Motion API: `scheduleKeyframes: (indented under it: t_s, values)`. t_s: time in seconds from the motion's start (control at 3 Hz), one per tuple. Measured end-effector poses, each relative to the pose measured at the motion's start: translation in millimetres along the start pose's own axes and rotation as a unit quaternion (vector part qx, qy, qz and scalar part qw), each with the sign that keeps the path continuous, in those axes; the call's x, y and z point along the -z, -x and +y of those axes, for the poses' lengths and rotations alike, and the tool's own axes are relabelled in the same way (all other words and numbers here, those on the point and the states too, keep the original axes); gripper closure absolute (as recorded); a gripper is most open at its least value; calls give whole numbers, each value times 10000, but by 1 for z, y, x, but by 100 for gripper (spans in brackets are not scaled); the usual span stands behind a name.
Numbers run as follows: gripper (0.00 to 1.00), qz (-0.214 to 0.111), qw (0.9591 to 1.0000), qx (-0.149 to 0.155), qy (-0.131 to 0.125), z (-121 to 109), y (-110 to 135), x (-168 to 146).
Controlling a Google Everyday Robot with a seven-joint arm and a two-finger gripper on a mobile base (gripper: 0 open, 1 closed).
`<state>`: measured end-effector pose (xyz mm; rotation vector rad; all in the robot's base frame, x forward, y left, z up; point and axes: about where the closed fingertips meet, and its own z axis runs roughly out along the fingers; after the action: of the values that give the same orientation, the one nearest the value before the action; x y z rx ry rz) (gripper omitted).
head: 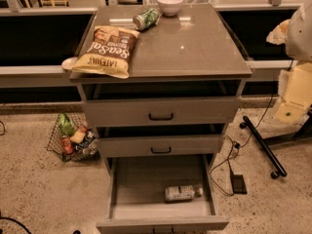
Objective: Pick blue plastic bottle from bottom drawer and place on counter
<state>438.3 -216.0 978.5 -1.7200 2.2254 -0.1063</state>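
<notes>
The blue plastic bottle [181, 193] lies on its side in the open bottom drawer [141, 189], near the drawer's front right, with its white cap pointing right. The counter [195, 48] tops the grey cabinet above it. My gripper is in view. Its fingers and a white part of my arm [300, 28] show at the right edge, level with the counter and well away from the bottle.
On the counter lie a chip bag [107, 50] at the front left, a green can [146, 18] on its side and a white bowl [169, 4] at the back. The two upper drawers [161, 112] are slightly open. A wire basket [73, 138] sits on the floor left; cables and a black stand leg [263, 147] lie right.
</notes>
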Motion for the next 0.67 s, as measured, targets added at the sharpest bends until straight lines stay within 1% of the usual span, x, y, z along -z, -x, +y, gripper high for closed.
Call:
scheduleKeyframes:
  t_s: [0.33, 0.67]
  values:
    - [0, 0, 10000, 0, 0, 0, 0, 0]
    - [0, -28, 9995, 305, 82, 8, 4, -21]
